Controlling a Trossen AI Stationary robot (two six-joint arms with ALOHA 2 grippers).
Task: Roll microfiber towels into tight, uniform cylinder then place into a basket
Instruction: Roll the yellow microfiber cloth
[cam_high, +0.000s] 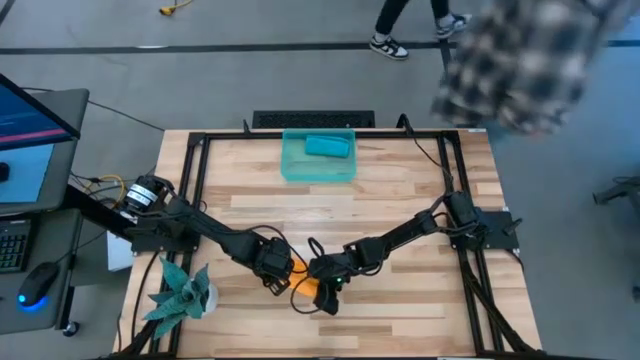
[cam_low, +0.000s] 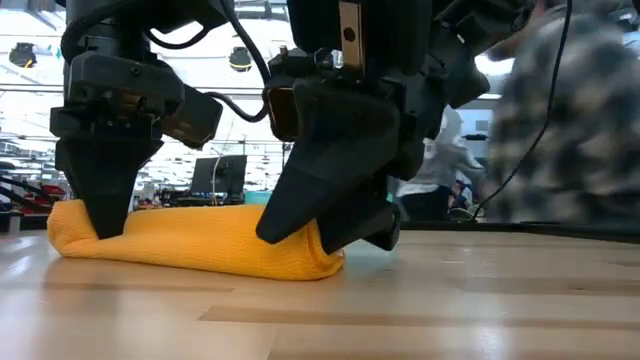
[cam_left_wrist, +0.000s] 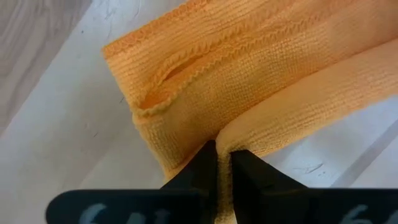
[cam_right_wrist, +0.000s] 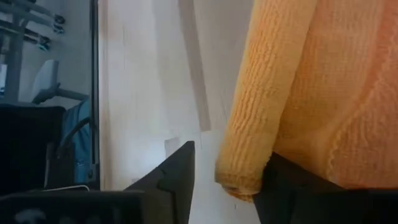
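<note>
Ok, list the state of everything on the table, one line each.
Orange towel: partly rolled, lying on the table.
Teal towel: rolled, inside the basket.
Basket: upright, holding one roll.
Left hand: shut, pinching the orange towel.
Right hand: open, one finger under the roll's end.

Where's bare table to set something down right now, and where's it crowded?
Free: the wide wood band between the basket and the two grippers, plus the right front corner. Crowded: front centre, where the left gripper pinches the orange towel and the right gripper stands open around its other end. The green plant fills the left front corner.
</note>
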